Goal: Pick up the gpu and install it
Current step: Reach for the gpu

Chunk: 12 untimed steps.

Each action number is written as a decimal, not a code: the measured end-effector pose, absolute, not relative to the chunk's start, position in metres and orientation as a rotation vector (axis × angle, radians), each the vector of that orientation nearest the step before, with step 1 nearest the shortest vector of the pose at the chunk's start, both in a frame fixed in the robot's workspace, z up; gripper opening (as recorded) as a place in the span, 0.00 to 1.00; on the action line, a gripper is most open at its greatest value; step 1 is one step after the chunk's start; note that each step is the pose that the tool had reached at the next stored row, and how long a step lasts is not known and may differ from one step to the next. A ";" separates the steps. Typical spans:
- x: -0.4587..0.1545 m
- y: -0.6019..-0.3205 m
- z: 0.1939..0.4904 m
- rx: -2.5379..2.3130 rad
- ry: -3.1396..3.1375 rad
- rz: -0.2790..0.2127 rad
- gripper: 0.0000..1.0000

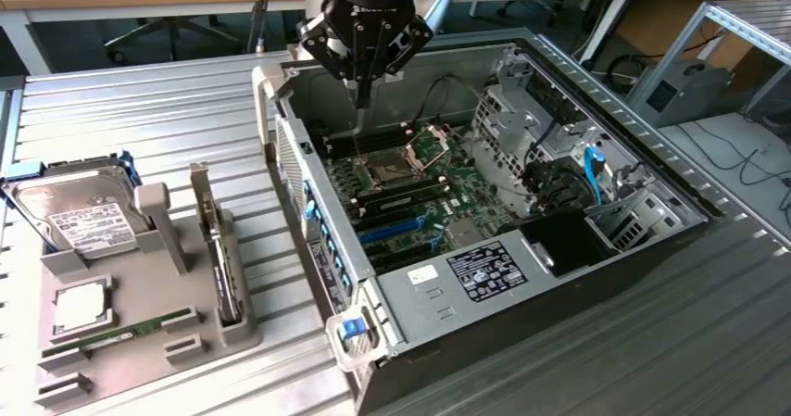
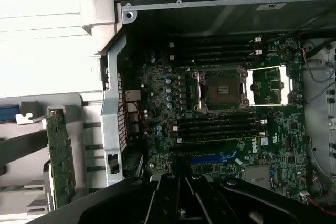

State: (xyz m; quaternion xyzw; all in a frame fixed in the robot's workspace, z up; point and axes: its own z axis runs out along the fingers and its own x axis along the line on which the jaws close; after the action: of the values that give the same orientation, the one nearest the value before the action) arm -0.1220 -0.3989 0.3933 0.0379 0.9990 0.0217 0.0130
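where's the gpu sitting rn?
The thin green gpu card with silver bracket stands on edge in the grey holder tray at the exterior view's left, between the boxy silver hard drive and the open computer case.

ribbed metal table, gpu with metal bracket

You have an open case lying on its side on the ribbed metal counter, with its motherboard facing up. On the board you can see the bare CPU socket with rows of dark memory slots on 2 sides of it. A blue slot sits nearer the black-and-white label. A blue cable runs by the drive cages at the exterior view's right. At the exterior view's left, beside the case, a grey holder carries 1 white-labelled hard drive, 1 CPU lying flat, and 1 RAM stick in a groove.
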 end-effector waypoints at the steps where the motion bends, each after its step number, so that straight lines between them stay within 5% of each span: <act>1: -0.122 -0.399 0.393 0.118 3.113 0.068 0.11; 12: -0.140 -0.399 0.393 0.118 3.112 0.068 0.11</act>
State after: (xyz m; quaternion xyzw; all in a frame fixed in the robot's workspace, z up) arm -0.1405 -0.3990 0.3933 0.0379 0.9990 0.0217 0.0131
